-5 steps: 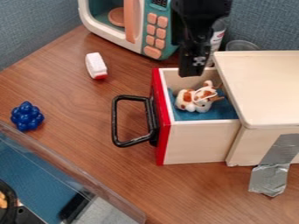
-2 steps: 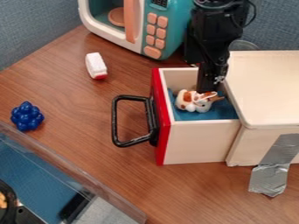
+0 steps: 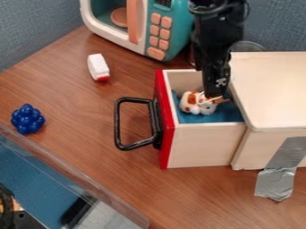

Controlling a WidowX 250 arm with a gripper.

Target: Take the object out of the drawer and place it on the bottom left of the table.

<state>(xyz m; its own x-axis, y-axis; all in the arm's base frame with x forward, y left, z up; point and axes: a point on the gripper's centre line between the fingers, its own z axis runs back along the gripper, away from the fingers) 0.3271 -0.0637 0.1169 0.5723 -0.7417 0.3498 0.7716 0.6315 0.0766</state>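
Black jaws (image 3: 215, 95) over a spotted toy animal (image 3: 198, 103) in an open red-fronted drawer (image 3: 200, 145), black handle (image 3: 117, 123)

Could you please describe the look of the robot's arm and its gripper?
The arm is black, with a bulky rounded joint near the top and what looks like a thin dark cable beside it. The gripper is also black, narrow, with a small whitish marking low down.

The robot arm (image 3: 216, 42) is black and blocky, with a thin dark cable (image 3: 247, 10) and small white markings (image 3: 221, 82)
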